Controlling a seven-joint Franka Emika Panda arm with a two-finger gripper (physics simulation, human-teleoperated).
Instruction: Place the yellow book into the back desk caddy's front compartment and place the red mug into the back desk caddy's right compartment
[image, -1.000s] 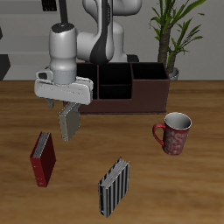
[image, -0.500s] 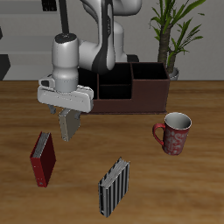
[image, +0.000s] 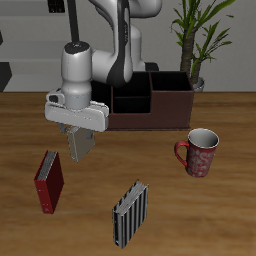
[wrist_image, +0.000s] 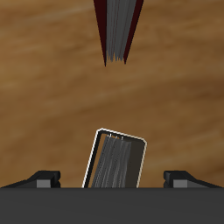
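My gripper (image: 79, 130) is open around the yellow book (image: 80, 146), which stands upright on the table, in front of one end of the back desk caddy (image: 150, 112). In the wrist view the book (wrist_image: 115, 162) sits between my fingertips (wrist_image: 44, 180). The caddy's small front compartment (image: 131, 103) is open and dark inside. The large end section by the plant (image: 170, 86) looks empty. The other end is partly hidden by my arm. The red mug (image: 200, 152) stands upright on the table, nearer the front than the caddy.
A dark red book (image: 49, 181) stands on the table below and in front of my gripper; it also shows in the wrist view (wrist_image: 118, 31). A black-and-white striped book (image: 130, 214) stands near the front edge. A potted plant (image: 200, 40) stands behind the caddy.
My gripper has shifted a little sideways toward the caddy's middle and down around the yellow book, still open. Mug and other books have not moved.
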